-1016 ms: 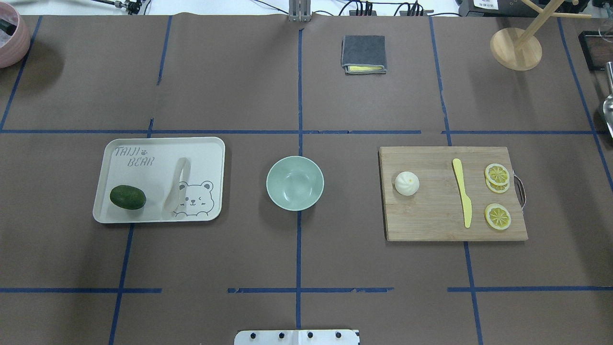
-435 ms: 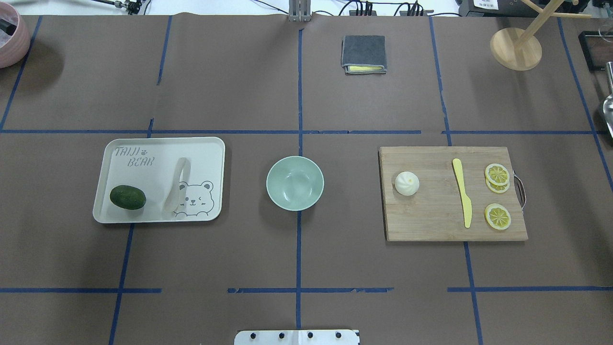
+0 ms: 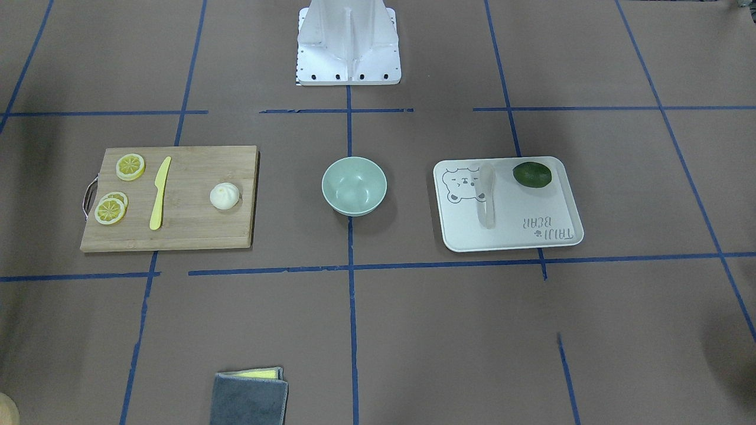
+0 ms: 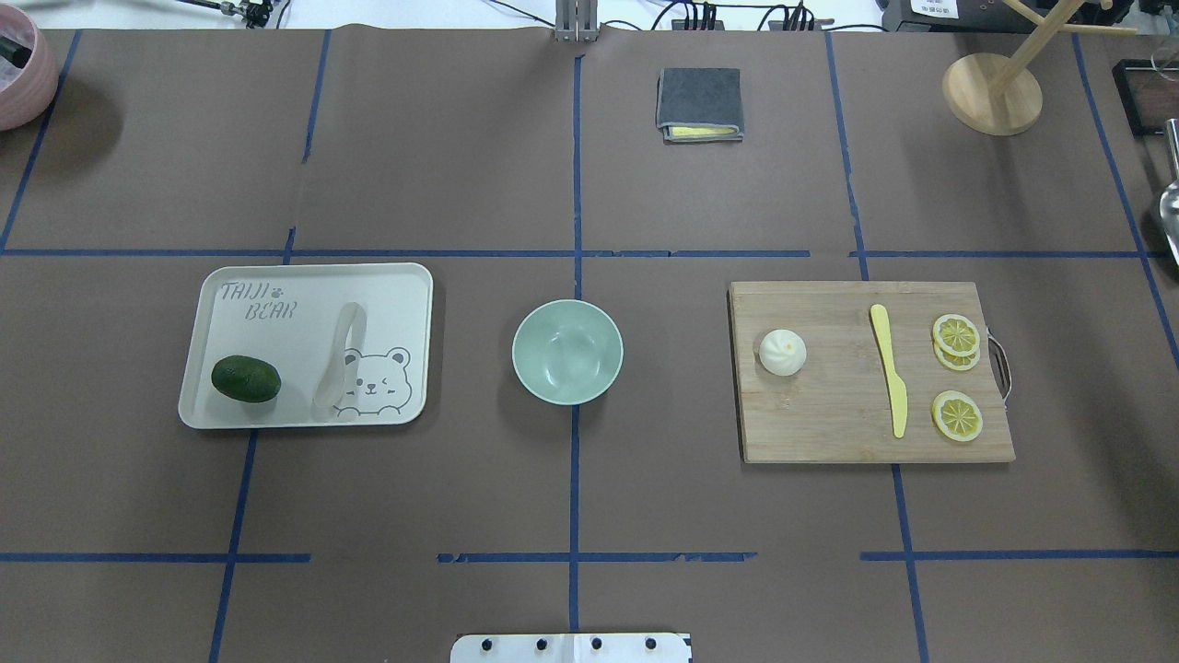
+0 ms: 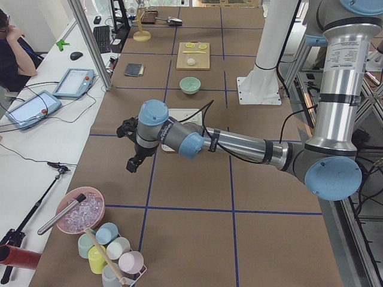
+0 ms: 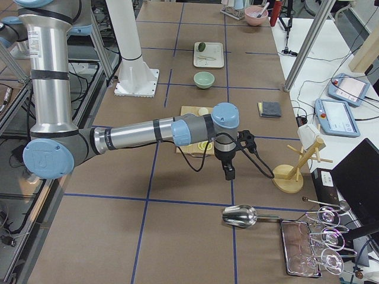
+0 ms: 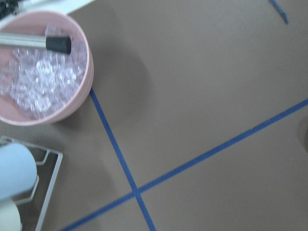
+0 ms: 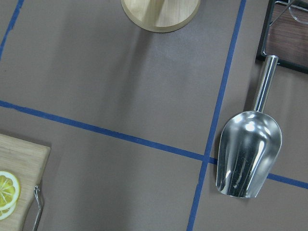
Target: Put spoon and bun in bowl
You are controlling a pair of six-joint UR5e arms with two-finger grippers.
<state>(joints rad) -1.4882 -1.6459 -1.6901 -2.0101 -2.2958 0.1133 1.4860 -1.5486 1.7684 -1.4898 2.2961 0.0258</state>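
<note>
The pale spoon (image 4: 339,357) lies on a cream bear tray (image 4: 276,295) left of the mint-green bowl (image 4: 567,352), which is empty at the table's middle. The white pleated bun (image 4: 783,353) sits on the left part of a wooden cutting board (image 4: 829,414), right of the bowl. Neither gripper shows in the overhead or front view. In the exterior left view my left gripper (image 5: 130,162) hangs over bare table far from the tray. In the exterior right view my right gripper (image 6: 228,173) hangs on the near side of the board. Both grippers are open.
A dark green avocado (image 4: 246,379) shares the tray. A yellow knife (image 4: 890,368) and lemon slices (image 4: 956,336) lie on the board. A folded grey cloth (image 4: 699,103) and a wooden stand (image 4: 992,92) are at the back. A metal scoop (image 8: 248,154) and a pink ice bowl (image 7: 43,72) lie at the table's ends.
</note>
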